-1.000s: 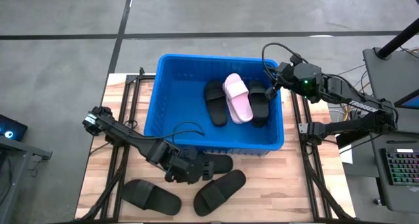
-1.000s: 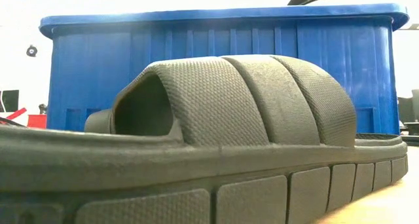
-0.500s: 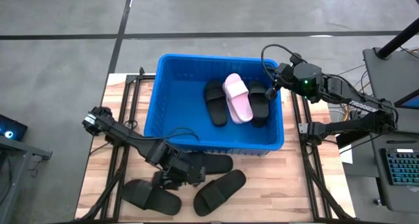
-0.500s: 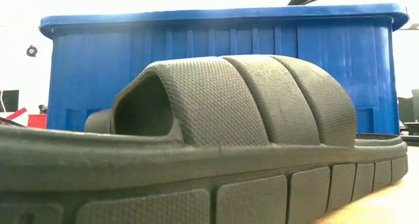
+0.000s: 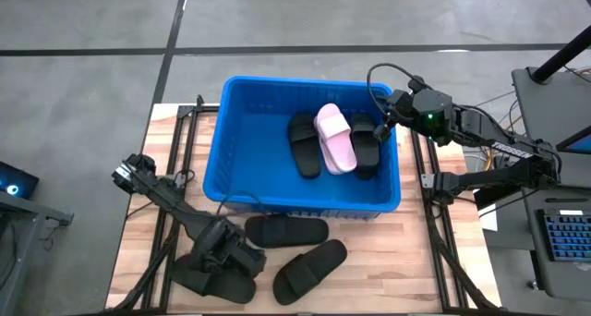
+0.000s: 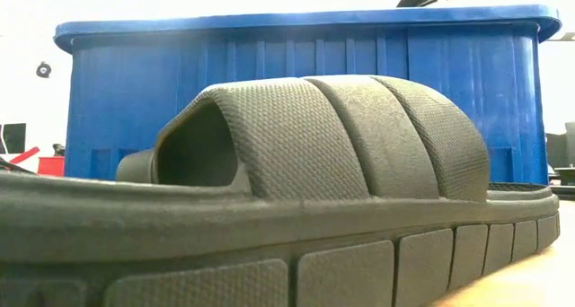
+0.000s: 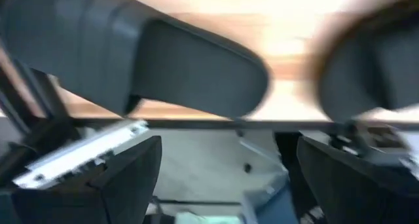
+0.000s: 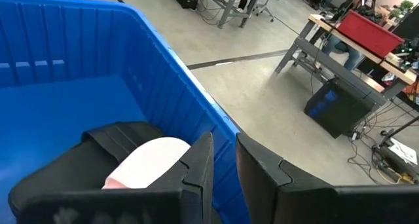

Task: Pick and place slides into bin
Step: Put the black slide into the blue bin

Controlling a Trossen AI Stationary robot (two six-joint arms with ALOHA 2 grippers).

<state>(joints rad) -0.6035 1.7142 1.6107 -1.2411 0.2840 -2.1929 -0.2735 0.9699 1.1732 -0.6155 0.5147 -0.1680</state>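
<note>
Three black slides lie sole-down on the wooden table in front of the blue bin (image 5: 242, 173): one beside its near wall (image 5: 288, 231), one nearer the front (image 5: 310, 270), one at the front left (image 5: 211, 279). Inside the bin lie two black slides (image 5: 303, 145) (image 5: 366, 142) with a pink slide (image 5: 335, 138) between them. My left gripper (image 5: 235, 262) hovers open over the front-left slide (image 7: 163, 67), pointing steeply down, touching nothing. My right gripper (image 5: 383, 122) hangs over the bin's far right corner, its fingers (image 8: 200, 168) almost together with nothing between them.
In the low view one black slide (image 6: 341, 136) fills the foreground, with the bin's near wall (image 6: 503, 92) behind it. The table's front edge (image 7: 196, 122) runs close below the left gripper. Bare wood lies right of the loose slides (image 5: 388, 261).
My left gripper has swung from over the slide beside the bin toward the table's left and near edge, sinking a little and tipping more steeply down, and stays open. That slide now shows uncovered. No slide has moved.
</note>
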